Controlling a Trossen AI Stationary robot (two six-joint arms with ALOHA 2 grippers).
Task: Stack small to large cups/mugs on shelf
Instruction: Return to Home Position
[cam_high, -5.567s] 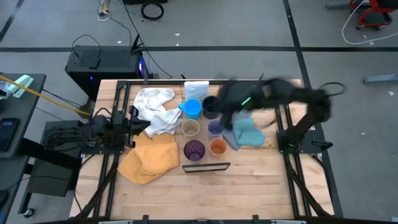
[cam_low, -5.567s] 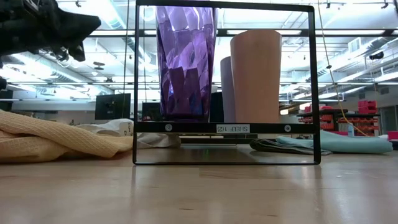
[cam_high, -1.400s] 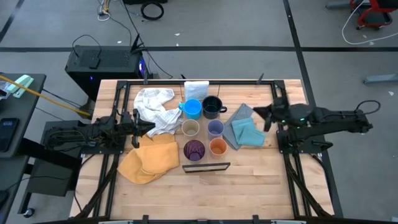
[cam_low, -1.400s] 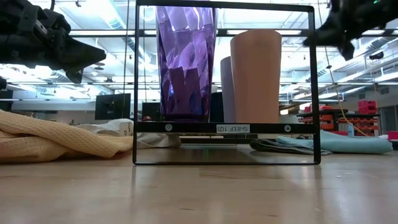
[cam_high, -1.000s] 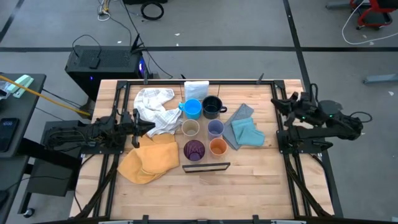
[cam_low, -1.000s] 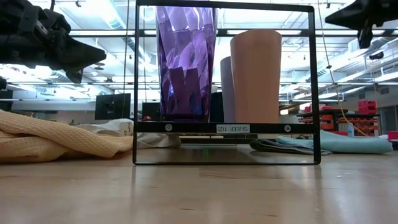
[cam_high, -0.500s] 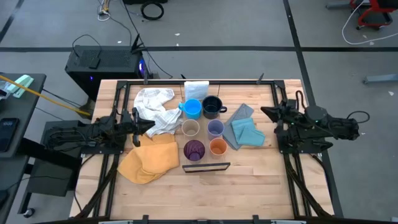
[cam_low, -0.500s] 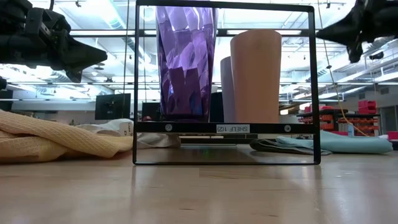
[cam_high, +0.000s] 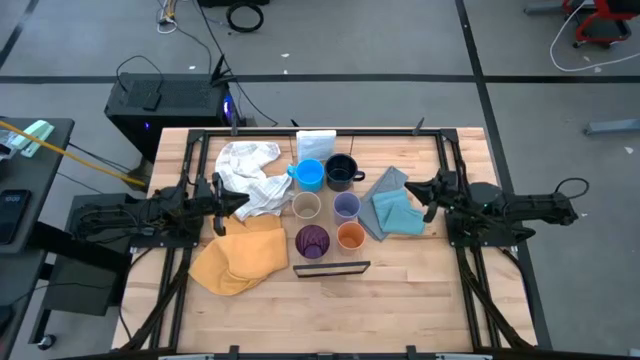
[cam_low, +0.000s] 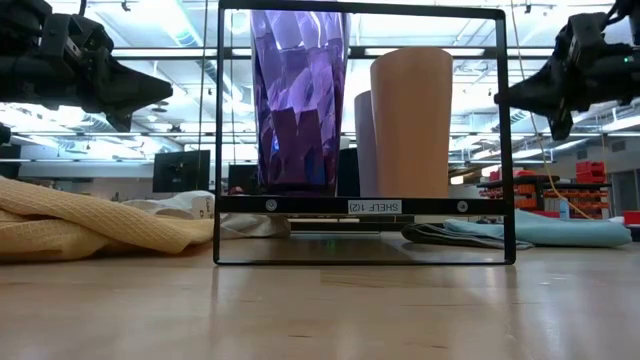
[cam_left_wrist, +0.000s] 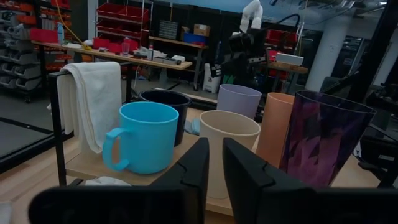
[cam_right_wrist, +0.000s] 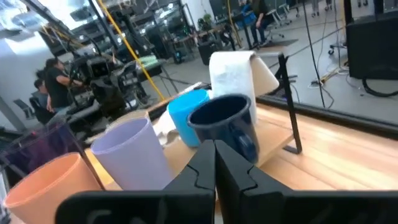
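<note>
Although all six cups stood paired on the shelf (cam_high: 330, 268) at frame centre, the return to rest appeared unfinished for the right arm (cam_high: 500, 205). The light blue mug (cam_high: 309, 174) and navy mug (cam_high: 341, 171) sat uppermost, the tan cup (cam_high: 306, 206) and lavender cup (cam_high: 346, 206) midway, and the purple tumbler (cam_high: 312, 241) and orange cup (cam_high: 350, 236) lowest. The right jaws, pressed together and empty, hung raised at centre right by the blue cloth (cam_high: 395, 212). The left jaws, narrowly parted and empty, sat centre left beside the white cloth (cam_high: 250, 170). Judgement: retraction should run outward, clear of cups, cloths and shelf frame.
</note>
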